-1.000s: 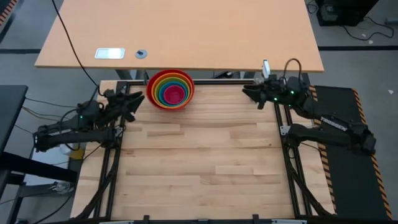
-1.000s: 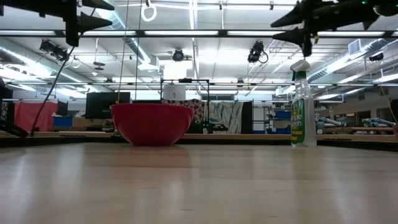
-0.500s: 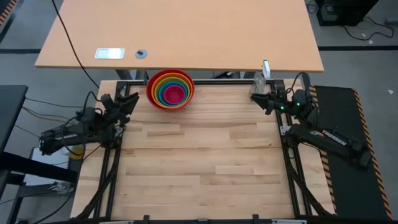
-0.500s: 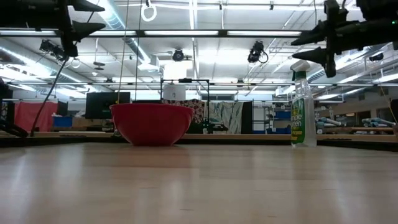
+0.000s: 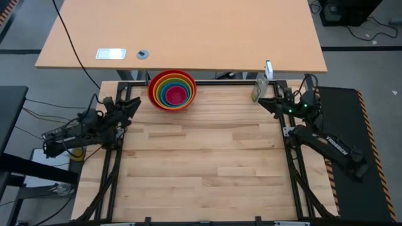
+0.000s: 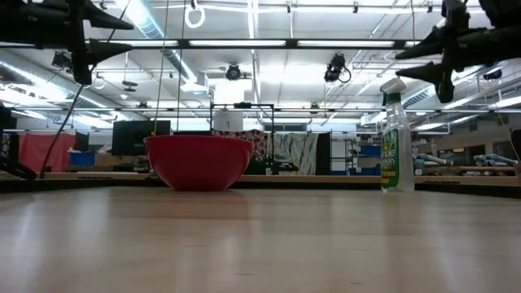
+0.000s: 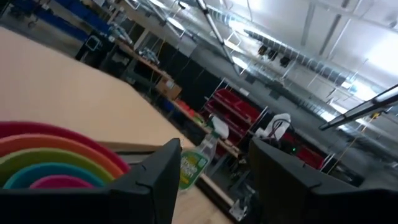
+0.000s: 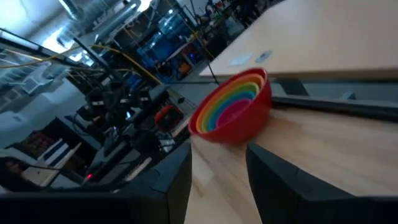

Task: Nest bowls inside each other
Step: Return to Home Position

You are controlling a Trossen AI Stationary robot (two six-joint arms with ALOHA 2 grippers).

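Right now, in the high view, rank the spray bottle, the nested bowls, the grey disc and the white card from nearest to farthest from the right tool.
From the right tool, at the table's far right corner:
1. Spray bottle, right beside it.
2. Nested bowls, far edge, left of centre.
3. Grey disc, on the desk beyond.
4. White card, left of the disc.

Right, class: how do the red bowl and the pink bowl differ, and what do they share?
Size: the red bowl is the widest of the stack; the pink bowl is the narrowest.
Place: the red bowl is outermost, standing on the table; the pink bowl sits innermost.
Visibility: the low view shows only the red bowl; the pink bowl is hidden inside.
Both are round, open side up, in one stack.
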